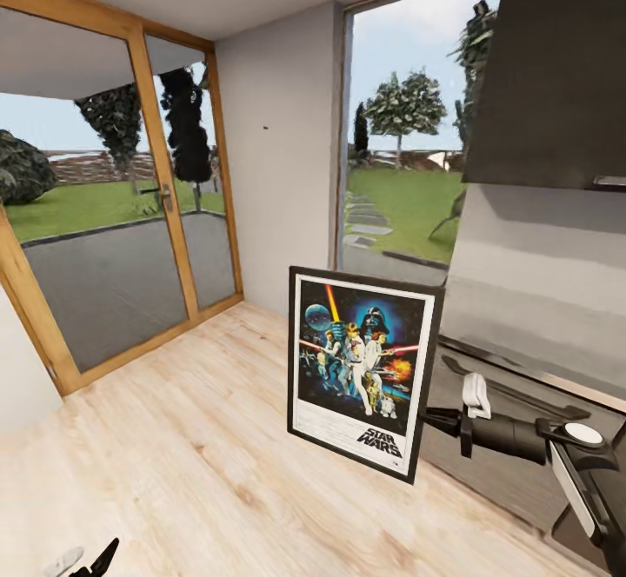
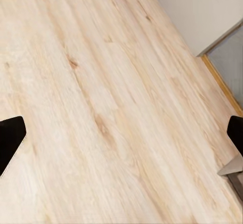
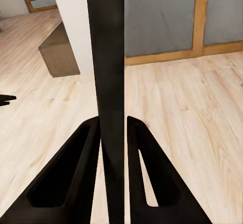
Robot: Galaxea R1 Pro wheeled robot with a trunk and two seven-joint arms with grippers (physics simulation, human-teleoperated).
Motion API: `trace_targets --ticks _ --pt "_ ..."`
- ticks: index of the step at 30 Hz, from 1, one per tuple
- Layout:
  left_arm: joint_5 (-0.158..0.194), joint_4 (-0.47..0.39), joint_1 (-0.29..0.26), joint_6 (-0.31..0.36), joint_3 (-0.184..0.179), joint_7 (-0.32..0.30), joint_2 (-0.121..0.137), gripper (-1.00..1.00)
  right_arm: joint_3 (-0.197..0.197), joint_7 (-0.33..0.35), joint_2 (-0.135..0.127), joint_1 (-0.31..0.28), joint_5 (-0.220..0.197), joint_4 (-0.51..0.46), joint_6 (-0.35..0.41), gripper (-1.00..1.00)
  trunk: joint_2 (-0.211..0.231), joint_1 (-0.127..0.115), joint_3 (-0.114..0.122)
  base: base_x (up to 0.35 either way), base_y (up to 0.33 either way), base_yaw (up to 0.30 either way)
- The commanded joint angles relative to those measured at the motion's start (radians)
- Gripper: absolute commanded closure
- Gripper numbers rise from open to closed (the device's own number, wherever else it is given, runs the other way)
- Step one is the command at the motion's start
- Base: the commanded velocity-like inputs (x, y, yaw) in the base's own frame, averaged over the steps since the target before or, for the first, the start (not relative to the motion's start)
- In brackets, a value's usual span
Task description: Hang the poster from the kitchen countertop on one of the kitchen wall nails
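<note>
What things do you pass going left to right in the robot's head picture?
Glass door with wooden frame → tiny wall nail on the grey wall → poster → right tool pinching the poster's edge → dark cabinet.

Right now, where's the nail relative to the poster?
In the head view the nail is a dark speck on the grey wall strip between the glass door and the window, above and left of the poster, which the right hand holds upright.
</note>
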Motion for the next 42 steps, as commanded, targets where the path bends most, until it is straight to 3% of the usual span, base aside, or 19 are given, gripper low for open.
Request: trace_targets --ticks 1,12,28,42 --pt "0.008 0.002 -0.001 -0.003 -0.006 -0.004 0.001 -1.00 0.000 0.006 0.000 -0.001 -0.005 0.000 0.014 1.00 -0.001 0.001 -0.001 0.233 0.233 0.014" --pt "0.008 0.002 -0.001 -0.003 -0.006 -0.004 0.001 -1.00 0.000 0.006 0.000 -0.001 -0.006 -0.001 0.016 1.00 -0.001 0.001 -0.001 0.232 0.233 0.017" --pt "0.008 0.002 -0.001 -0.003 -0.006 -0.004 0.001 -1.00 0.000 0.006 0.000 0.000 -0.006 -0.001 0.014 1.00 -0.001 0.001 -0.001 0.232 0.233 0.256" --pt "-0.004 0.001 -0.001 -0.002 -0.019 -0.002 0.001 -1.00 0.000 0.005 0.000 -0.001 -0.005 -0.001 0.014 1.00 -0.001 0.001 -0.001 0.233 0.238 0.044"
